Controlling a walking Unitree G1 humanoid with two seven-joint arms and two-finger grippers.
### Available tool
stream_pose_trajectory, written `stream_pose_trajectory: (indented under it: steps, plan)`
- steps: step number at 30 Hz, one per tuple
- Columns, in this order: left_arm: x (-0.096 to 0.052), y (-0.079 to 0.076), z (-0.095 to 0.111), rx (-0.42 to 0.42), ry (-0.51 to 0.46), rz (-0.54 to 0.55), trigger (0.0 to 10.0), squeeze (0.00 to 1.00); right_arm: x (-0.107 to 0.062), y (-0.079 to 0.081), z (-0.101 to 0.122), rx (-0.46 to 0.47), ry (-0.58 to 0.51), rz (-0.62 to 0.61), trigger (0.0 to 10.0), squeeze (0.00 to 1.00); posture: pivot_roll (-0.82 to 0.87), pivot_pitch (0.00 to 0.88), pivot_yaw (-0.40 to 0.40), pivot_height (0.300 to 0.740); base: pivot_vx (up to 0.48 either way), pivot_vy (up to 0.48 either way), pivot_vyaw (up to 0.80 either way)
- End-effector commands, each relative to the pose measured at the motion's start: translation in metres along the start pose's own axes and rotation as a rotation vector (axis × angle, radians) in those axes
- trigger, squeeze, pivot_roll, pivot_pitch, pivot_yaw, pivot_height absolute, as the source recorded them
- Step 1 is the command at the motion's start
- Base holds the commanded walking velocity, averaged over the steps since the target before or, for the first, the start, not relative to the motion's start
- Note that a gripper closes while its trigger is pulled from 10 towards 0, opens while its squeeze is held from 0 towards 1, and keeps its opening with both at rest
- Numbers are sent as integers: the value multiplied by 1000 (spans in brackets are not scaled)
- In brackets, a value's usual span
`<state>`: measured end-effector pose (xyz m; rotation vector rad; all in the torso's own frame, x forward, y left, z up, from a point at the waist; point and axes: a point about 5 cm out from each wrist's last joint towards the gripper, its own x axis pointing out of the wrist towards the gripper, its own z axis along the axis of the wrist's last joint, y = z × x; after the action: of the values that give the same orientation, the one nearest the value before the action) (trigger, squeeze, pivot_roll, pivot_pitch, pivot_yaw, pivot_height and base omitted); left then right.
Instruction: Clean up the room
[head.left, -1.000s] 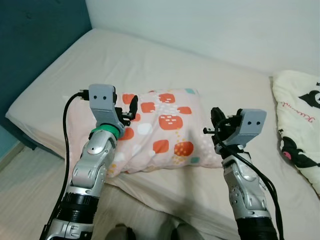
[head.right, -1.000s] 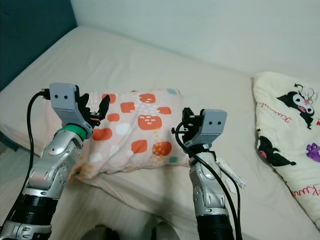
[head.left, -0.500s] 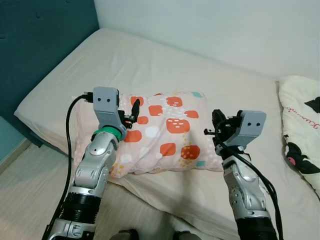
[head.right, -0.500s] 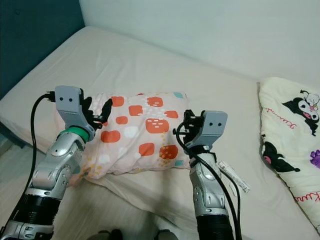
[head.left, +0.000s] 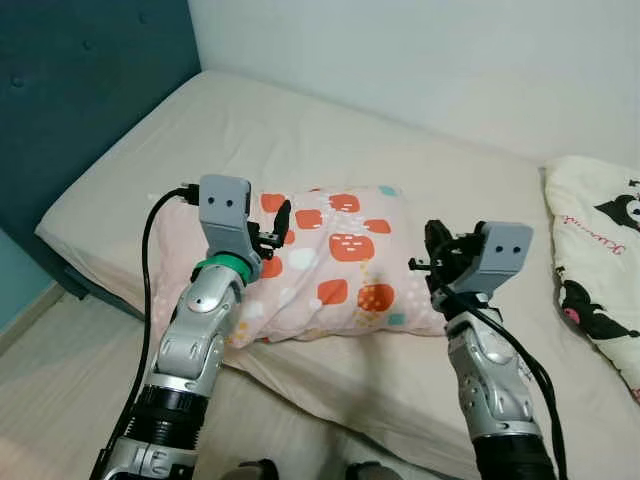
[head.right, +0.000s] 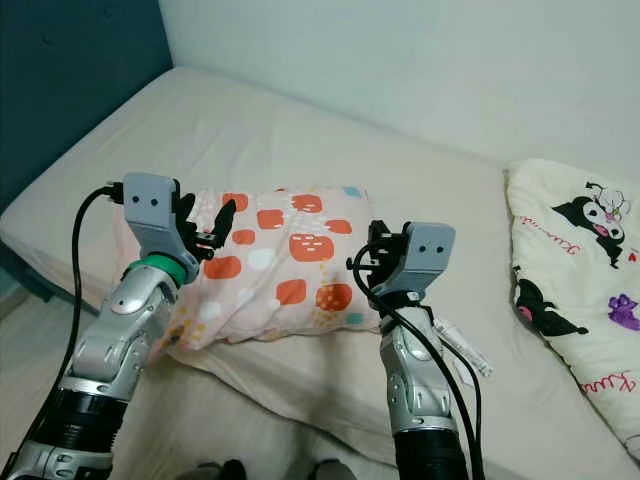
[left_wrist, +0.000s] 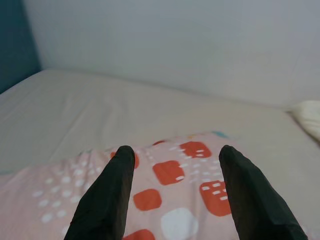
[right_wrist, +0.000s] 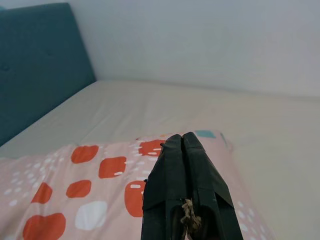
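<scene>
A pink pillow (head.left: 340, 265) with red and white squares lies across the near part of the beige bed (head.left: 300, 130). My left gripper (head.left: 274, 226) hovers over the pillow's left part, open, with nothing between its fingers (left_wrist: 107, 195); the left wrist view looks along the pillow toward the wall. My right gripper (head.left: 433, 246) is held up beside the pillow's right end, shut and empty. In the right wrist view its closed fingertips (right_wrist: 183, 142) point over the pillow's patterned top (right_wrist: 95, 170).
A teal headboard (head.left: 80, 90) stands at the bed's left end. A cream blanket with cartoon figures (head.right: 580, 270) lies on the right. A small white strip (head.right: 462, 350) rests on the sheet by my right arm. The bed's front edge and floor (head.left: 50, 370) are below.
The camera has shifted, so more of the headboard shows. Both arms keep nearly the same raised pose by the pillow; the left gripper sits slightly further over it.
</scene>
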<state>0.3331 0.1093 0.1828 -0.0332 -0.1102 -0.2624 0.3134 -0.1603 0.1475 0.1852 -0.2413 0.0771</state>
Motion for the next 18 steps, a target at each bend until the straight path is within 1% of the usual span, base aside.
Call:
stream_pose_trajectory:
  steps: [1,16,17,18]
  plan:
    - [-2,1,-5,2,16,1,10000,0,-4,-2,-7,6,22,-16,10000,0,-52,90,20,740,0,480,0]
    - [-1,3,-5,4,13,6,10000,0,-3,0,-7,8,18,-15,10000,0,-49,89,26,740,0,451,0]
    - [-1,3,-5,6,13,6,10000,0,-3,0,-7,9,17,-15,10000,0,-50,89,27,740,0,356,0]
    - [-1,3,-4,10,2,4,10000,0,-3,0,-7,11,16,-15,10000,0,-50,88,27,740,0,0,0]
